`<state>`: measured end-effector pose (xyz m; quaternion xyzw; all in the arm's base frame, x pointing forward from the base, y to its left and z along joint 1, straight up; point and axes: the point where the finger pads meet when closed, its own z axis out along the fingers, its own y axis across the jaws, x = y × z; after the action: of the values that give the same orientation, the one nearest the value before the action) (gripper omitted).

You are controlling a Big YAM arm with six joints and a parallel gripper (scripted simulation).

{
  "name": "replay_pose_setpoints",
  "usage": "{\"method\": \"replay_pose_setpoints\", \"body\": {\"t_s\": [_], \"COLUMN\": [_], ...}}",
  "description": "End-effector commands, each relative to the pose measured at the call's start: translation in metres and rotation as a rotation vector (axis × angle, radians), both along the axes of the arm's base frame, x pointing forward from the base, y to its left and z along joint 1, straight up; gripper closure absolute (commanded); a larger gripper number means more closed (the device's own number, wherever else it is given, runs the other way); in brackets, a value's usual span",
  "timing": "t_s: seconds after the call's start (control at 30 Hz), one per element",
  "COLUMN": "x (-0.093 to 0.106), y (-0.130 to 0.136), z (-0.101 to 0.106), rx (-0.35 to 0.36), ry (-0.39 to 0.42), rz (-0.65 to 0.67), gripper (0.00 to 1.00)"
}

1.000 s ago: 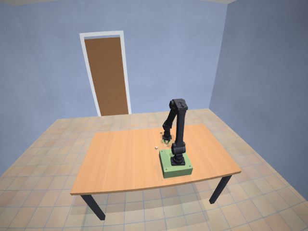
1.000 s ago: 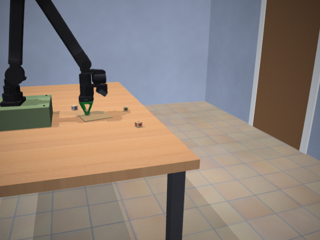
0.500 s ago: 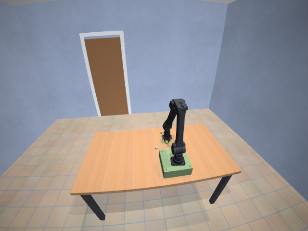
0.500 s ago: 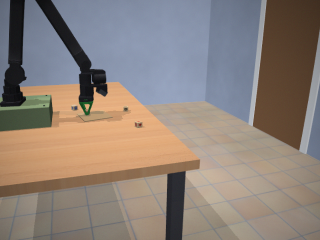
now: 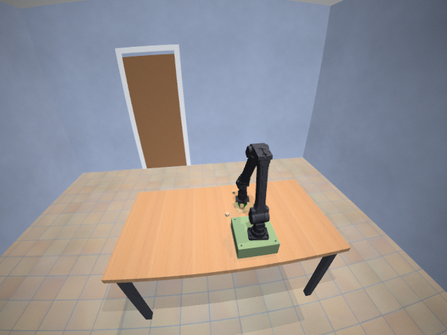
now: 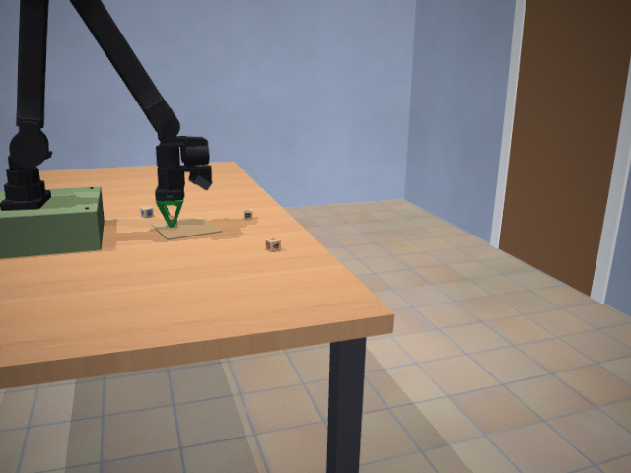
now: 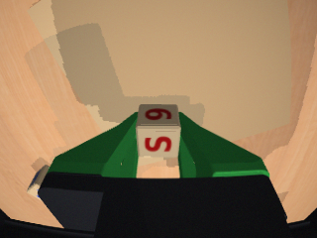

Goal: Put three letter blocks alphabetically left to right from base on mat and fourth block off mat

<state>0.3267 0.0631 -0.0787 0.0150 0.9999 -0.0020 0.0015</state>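
My gripper [image 7: 158, 119] with green fingers is shut on a pale block [image 7: 158, 134] that shows a red S on the face toward the camera and a red 6 or 9 on the face beyond it. It holds the block at the near edge of the tan mat [image 6: 187, 229], low over it [image 6: 171, 220]. A block with blue marks [image 6: 146, 211] lies on the table beyond the mat. A block with dark marks [image 6: 247, 214] lies right of the mat. A block with red marks [image 6: 273, 244] lies nearer the table edge. The gripper also shows in the top view [image 5: 241, 204].
The green robot base [image 6: 48, 224] stands left of the mat. The table's right edge runs close to the red-marked block. One small block [image 5: 227, 213] shows left of the base in the top view.
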Motion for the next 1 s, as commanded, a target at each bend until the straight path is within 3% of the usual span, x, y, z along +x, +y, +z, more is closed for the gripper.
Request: {"method": "replay_pose_setpoints", "body": {"t_s": [0.0,0.1,0.4,0.63,0.97], "x": [0.011,0.024,0.024,0.024,0.021], "y": [0.005,0.008,0.009,0.009,0.008], "z": [0.017,0.036,0.105,0.124,0.116], "rx": [0.004,0.009,0.011,0.011,0.006], "ry": [-0.035,-0.06,-0.069,-0.071,-0.046], "rz": [0.001,0.001,0.0,0.001,-0.005], "gripper": [0.8,0.8,0.8,0.8,0.8]}}
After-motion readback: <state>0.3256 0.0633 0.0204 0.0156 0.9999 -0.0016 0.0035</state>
